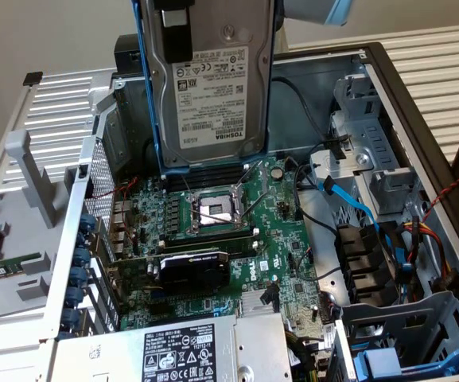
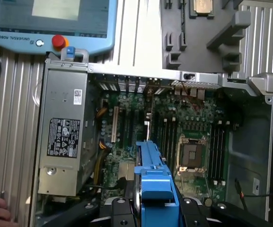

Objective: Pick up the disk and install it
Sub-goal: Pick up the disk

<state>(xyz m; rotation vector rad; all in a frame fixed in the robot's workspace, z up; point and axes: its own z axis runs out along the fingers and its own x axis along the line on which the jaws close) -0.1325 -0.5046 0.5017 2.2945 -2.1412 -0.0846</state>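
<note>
A ribbed silver-grey metal bench carries an open computer case with its green motherboard exposed. The rectangular silver-grey hard disk, clipped in a bright blue plastic carrier, hangs upright above the board's far part, its white label showing, clamped between the black pincer jaws.

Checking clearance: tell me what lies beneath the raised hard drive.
Green circuit board, near its open square metal processor socket. The silver blue-framed hard drive covers the strip directly beneath.
</note>
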